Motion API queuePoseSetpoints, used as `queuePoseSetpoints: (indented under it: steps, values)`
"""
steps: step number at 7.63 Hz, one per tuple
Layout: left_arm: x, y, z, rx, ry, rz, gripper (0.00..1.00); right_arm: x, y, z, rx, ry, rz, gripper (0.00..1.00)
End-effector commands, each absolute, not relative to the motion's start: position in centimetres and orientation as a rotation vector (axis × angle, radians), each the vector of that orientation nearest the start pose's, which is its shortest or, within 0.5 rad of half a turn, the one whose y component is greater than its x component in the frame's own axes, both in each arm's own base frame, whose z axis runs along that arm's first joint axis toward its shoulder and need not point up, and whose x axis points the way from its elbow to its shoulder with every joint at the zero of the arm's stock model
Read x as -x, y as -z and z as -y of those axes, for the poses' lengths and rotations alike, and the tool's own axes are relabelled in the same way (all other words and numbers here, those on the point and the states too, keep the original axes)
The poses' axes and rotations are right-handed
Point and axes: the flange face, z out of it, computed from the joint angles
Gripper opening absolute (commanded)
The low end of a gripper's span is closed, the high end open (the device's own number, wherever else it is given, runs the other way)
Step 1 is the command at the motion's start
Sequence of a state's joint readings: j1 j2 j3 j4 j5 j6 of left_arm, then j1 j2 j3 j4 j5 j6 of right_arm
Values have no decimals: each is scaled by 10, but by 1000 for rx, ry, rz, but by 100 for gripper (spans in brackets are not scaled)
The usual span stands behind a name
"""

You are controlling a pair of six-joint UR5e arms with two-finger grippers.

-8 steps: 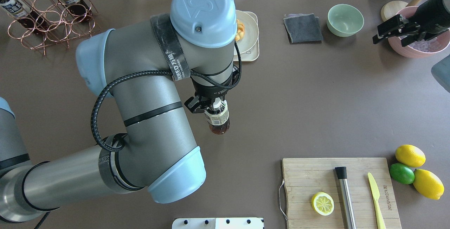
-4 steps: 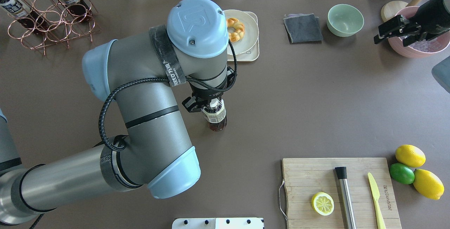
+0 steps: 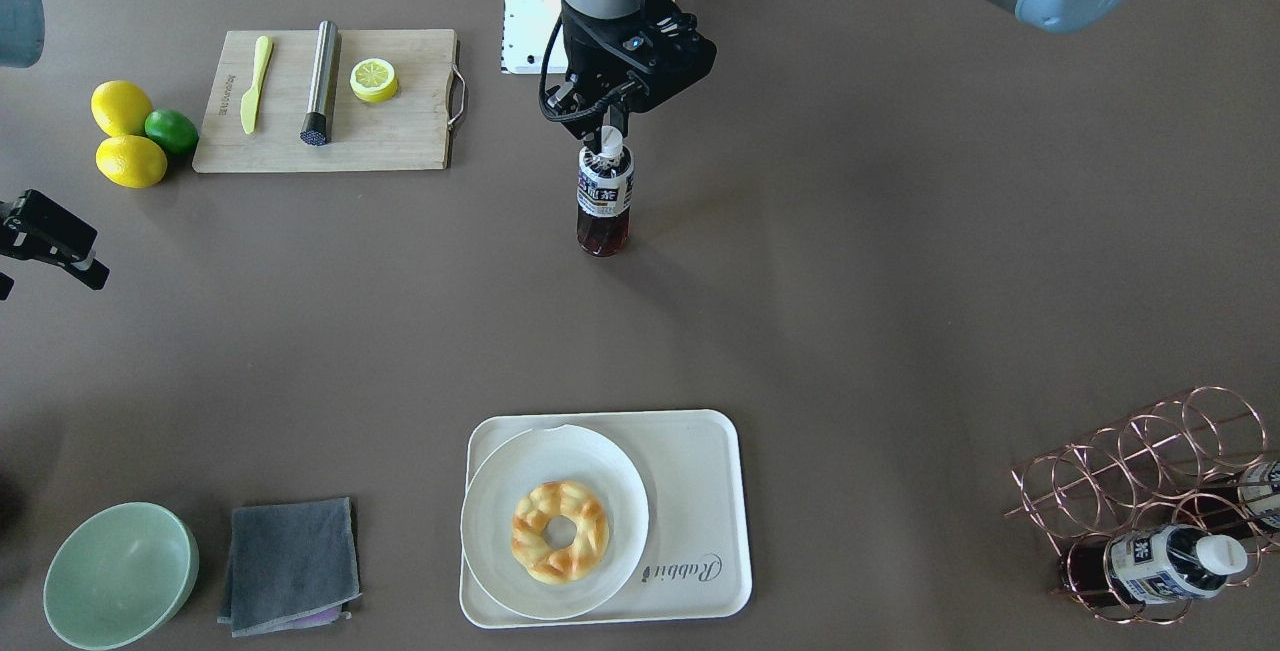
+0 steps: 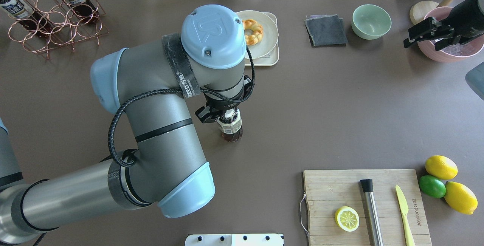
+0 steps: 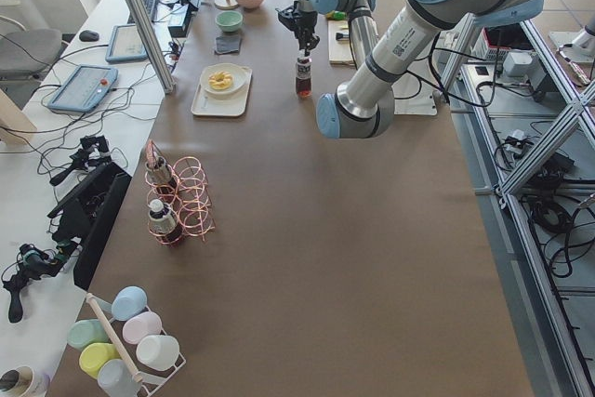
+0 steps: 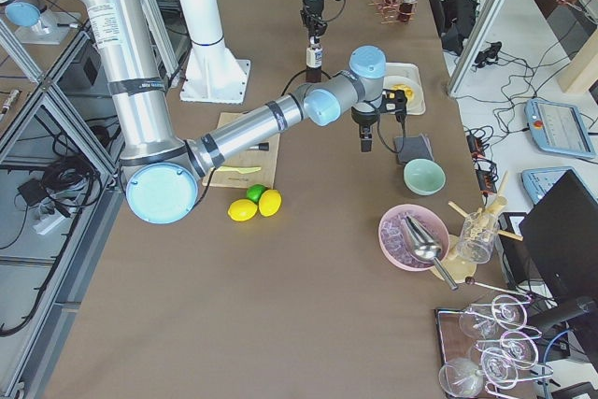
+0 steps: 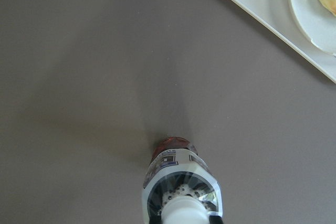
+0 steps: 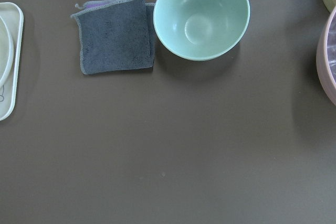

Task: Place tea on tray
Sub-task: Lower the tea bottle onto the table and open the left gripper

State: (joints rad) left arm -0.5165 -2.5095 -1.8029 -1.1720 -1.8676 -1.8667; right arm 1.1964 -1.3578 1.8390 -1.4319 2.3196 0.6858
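Seen from overhead, a wooden cutting board [image 4: 332,189] carrying a halved lemon [image 4: 346,218] is found at the lower right of the frame. Near the centre, the tea [image 4: 231,129] is held upright by its white cap, on which the left claw [image 4: 224,114] is clamped; whether its base meets the brown surface [image 4: 340,106] cannot be told. Well apart from it, at the upper centre, the tray [image 4: 273,58] is seen, bearing a round plate [image 4: 266,30] with a ring-shaped pastry [image 4: 252,31]. At the upper right, the right claw [image 4: 421,42] is shown with fingers apart beside a pink bowl [image 4: 435,55].
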Motion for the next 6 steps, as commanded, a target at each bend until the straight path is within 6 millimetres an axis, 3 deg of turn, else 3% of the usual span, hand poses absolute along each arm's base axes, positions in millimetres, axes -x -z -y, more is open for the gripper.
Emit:
queuePoseSetpoints:
  steps: [1, 2, 4, 5, 6]
  values:
    - [-496, -49, 401, 195, 646, -817, 61, 145, -392, 549, -151, -56, 924, 100]
    - [-496, -50, 401, 195, 647, -816, 72, 146, -390, 549, -153, -56, 925, 100]
    - [-493, -45, 400, 194, 643, -827, 72, 146, -387, 550, -155, -56, 930, 100]
    - [-483, -39, 395, 190, 637, -851, 74, 149, -375, 553, -172, -46, 938, 100]
    - [-479, -38, 394, 188, 638, -858, 83, 161, -358, 557, -185, -21, 952, 100]
